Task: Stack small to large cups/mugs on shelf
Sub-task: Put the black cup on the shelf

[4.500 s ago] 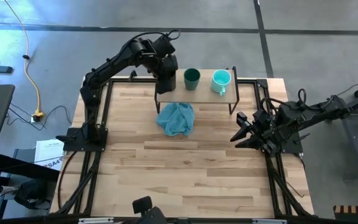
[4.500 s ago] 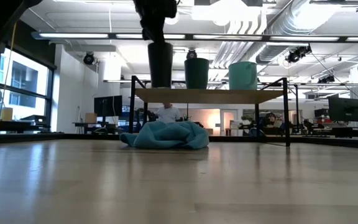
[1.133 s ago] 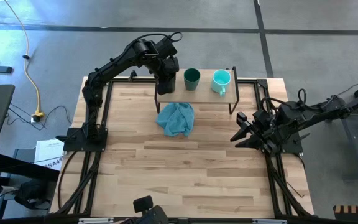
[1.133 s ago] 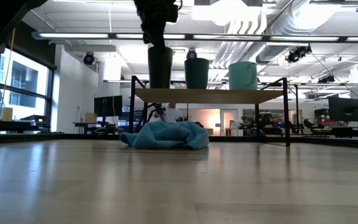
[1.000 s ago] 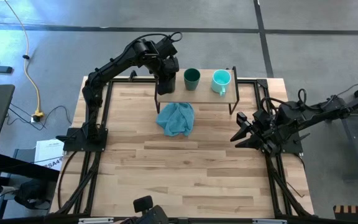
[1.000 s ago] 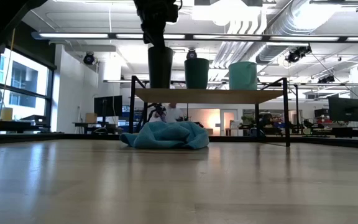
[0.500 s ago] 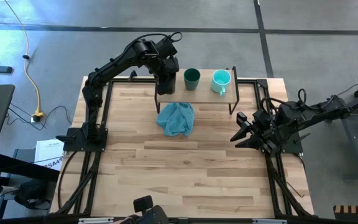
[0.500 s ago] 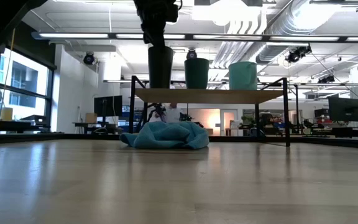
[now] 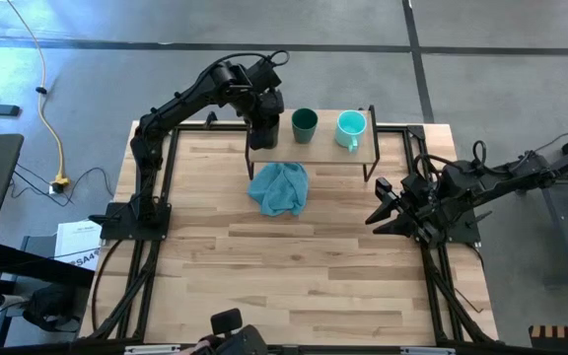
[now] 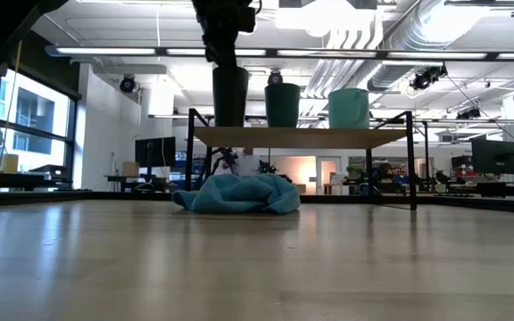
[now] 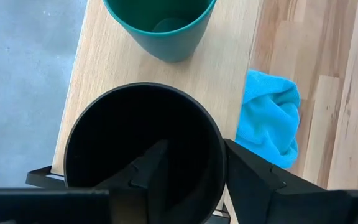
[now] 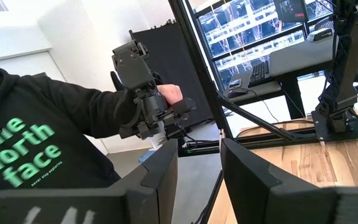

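Note:
The shelf (image 9: 316,148) stands at the table's far side. Three cups stand on its top board: a black cup (image 9: 264,130) at its left end, a dark teal-green cup (image 9: 304,123) in the middle, and a light turquoise mug (image 9: 350,128) toward its right end. My left gripper (image 11: 194,163) comes down on the black cup (image 11: 142,143) from above and is open. One finger (image 11: 154,168) is inside the cup and one (image 11: 253,180) is outside its wall. The black cup's base rests on the board (image 10: 230,94). My right gripper (image 9: 385,205) waits open at the table's right side. My left gripper straddles the black cup's wall at the rim (image 11: 220,160), fingers pointing down. The inner finger stands apart from the wall. The outer finger lies right beside it, and I cannot tell whether it touches. The cup stands upright on the shelf.
A blue-teal cloth (image 9: 279,187) lies crumpled on the table just in front of the shelf's left half. The table's near half is bare wood. In the right wrist view a person (image 12: 36,143) beyond the table holds a hand controller (image 12: 148,99).

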Available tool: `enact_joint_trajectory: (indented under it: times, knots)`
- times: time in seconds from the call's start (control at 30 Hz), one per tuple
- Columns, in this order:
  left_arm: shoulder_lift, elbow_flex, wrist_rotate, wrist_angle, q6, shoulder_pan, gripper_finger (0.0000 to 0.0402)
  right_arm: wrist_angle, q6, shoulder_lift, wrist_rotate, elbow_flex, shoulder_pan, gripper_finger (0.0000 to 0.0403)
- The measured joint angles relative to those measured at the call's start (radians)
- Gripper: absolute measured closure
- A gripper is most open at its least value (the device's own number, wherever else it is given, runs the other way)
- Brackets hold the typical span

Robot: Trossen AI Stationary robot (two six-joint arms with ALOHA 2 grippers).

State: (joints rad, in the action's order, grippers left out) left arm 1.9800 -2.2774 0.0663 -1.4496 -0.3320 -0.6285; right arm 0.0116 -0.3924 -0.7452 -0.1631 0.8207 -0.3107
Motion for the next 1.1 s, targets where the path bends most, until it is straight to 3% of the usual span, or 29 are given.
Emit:
enact_joint_trajectory:
  times: [0.4,1.1]
  knots:
    - [0.000,0.000,-0.033,0.011,-0.004,0.000,0.0267,0.000,0.000,0.000,0.000,0.000,0.000,0.0291]
    - [0.000,0.000,0.001,0.009,0.000,0.000,0.0266,0.000,0.000,0.000,0.000,0.000,0.000,0.0291]
